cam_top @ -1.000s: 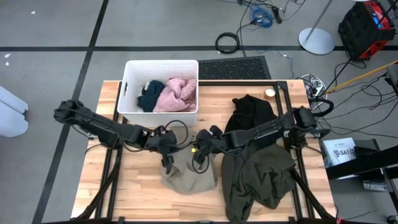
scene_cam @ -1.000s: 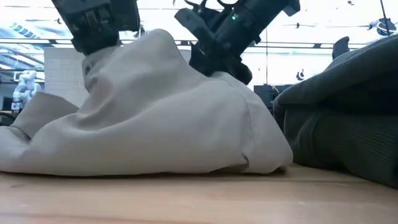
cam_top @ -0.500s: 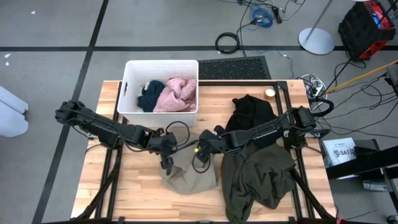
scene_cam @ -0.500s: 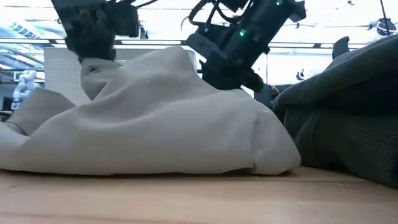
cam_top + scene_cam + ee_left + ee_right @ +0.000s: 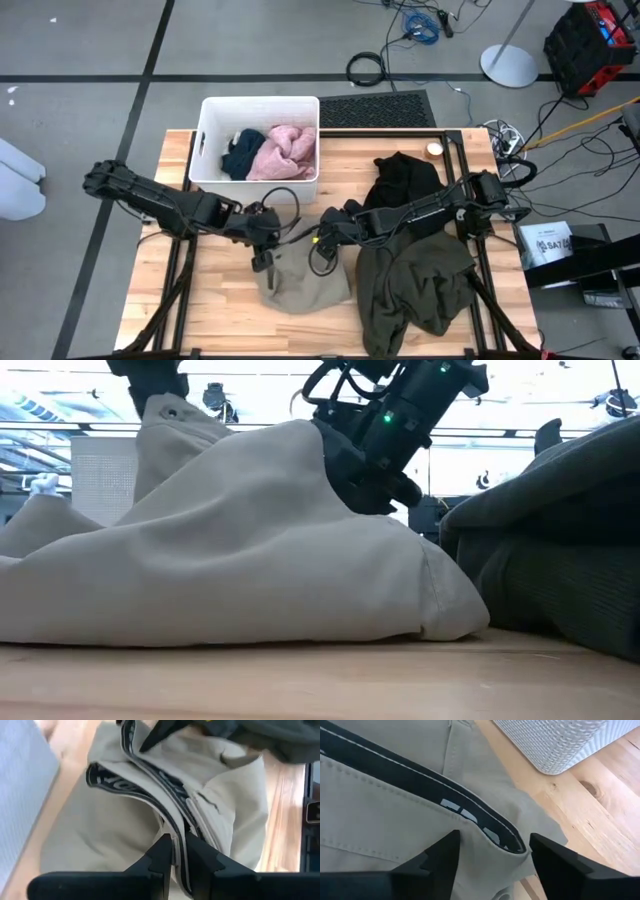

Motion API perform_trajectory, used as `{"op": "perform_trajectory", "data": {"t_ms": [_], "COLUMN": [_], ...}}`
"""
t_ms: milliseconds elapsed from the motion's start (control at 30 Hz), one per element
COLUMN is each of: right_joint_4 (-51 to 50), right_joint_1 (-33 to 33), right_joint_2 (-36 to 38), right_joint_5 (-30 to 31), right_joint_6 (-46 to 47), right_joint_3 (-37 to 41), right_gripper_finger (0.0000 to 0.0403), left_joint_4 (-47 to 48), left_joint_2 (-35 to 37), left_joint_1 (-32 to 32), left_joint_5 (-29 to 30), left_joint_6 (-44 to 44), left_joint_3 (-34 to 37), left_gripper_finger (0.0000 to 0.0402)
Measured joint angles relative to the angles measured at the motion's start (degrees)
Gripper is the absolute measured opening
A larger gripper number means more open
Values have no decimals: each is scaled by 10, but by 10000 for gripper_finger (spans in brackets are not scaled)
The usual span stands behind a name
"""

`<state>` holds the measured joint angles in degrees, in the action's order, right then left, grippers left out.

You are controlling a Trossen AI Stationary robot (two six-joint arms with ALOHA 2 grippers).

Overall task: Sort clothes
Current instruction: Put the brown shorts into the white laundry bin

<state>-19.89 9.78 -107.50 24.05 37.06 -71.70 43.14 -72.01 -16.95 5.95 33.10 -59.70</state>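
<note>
At the centre of the high view, the tan khaki garment (image 5: 303,283) lay bunched on the wooden surface (image 5: 220,310). The left pincer (image 5: 262,243) was closed tight on its black-lined waistband (image 5: 150,785). The right pincer (image 5: 327,232) stood wide, its fingers (image 5: 440,860) straddling the waistband. The navy garment (image 5: 241,155) and pink garment (image 5: 284,152) sat in the white bin (image 5: 210,110), upper left of centre; the dark olive garment (image 5: 415,285) lay at lower right.
</note>
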Motion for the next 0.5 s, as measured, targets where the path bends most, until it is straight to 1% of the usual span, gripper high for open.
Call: {"op": "perform_trajectory", "data": {"t_ms": [133, 200, 267, 367, 467, 500], "right_joint_4": [5, 6, 7, 9, 10, 11], "right_joint_1": [0, 0, 0, 0, 0, 0], "right_joint_2": [0, 0, 0, 0, 0, 0], "right_joint_5": [-2, -3, -3, -4, -4, -4], "right_joint_6": [-7, -11, -13, -17, -21, -23], "right_joint_3": [0, 0, 0, 0, -1, -1], "right_gripper_finger": [254, 264, 272, 278, 278, 279], "left_joint_4": [25, 27, 33, 29, 28, 22], "left_joint_2": [0, 1, 10, 37, 69, 82], "left_joint_1": [0, 4, 10, 13, 10, 5], "left_joint_5": [-7, 8, 37, 103, 135, 137], "left_joint_6": [9, 1, -20, -20, -21, -21], "left_joint_3": [0, 0, -3, -17, -41, -48], "left_gripper_finger": [75, 89, 98, 99, 100, 100]}}
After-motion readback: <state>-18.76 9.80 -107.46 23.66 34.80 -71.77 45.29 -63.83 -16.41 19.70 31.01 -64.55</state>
